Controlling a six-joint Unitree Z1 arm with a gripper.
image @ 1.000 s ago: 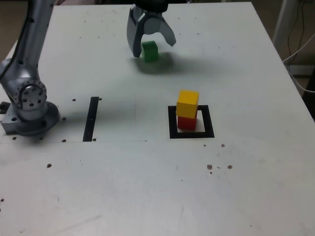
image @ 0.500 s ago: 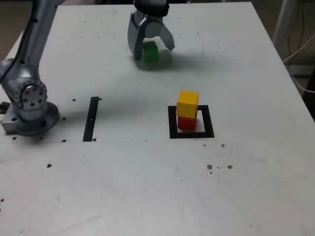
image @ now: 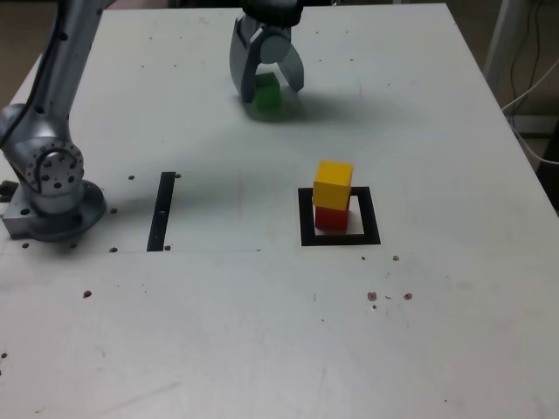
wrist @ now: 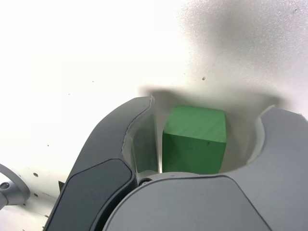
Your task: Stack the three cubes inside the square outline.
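Observation:
The green cube (image: pixel 267 98) (wrist: pixel 195 139) rests on the white table at the far side, between the fingers of my gripper (image: pixel 269 91) (wrist: pixel 211 103). The jaws straddle it, and the wrist view shows a small gap on each side, so the gripper is open around it without gripping. Nearer the front, the yellow cube (image: pixel 333 184) sits on top of the red cube (image: pixel 329 219) inside the square outline (image: pixel 306 236).
The arm's grey base (image: pixel 52 188) stands at the exterior view's left. A narrow black strip (image: pixel 162 211) lies between the base and the outline. Cables hang past the table's edge at the exterior view's right (image: pixel 533 78).
The gripper has lowered over the green cube and its jaws have narrowed around it. The cube and the yellow-on-red stack have not moved.

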